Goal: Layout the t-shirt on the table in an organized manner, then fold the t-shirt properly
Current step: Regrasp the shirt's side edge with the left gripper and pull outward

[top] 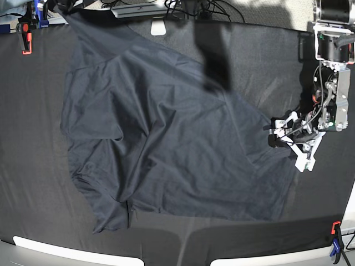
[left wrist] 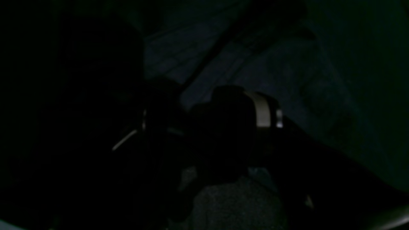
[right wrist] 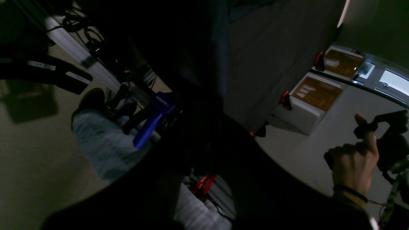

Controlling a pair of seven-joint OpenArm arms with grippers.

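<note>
Slate-grey t-shirt spread (creased) on black table

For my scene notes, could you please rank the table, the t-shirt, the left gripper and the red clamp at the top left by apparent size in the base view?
Largest to smallest, as seen in the base view:
1. the table, spanning nearly the whole frame
2. the t-shirt, covering much of it
3. the left gripper, at the shirt's right edge
4. the red clamp, clearly smallest

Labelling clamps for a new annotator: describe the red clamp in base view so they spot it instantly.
Start at the black table and go to its far left corner. The red clamp stands there, left of the t-shirt; nearby clamps are blue.
</note>
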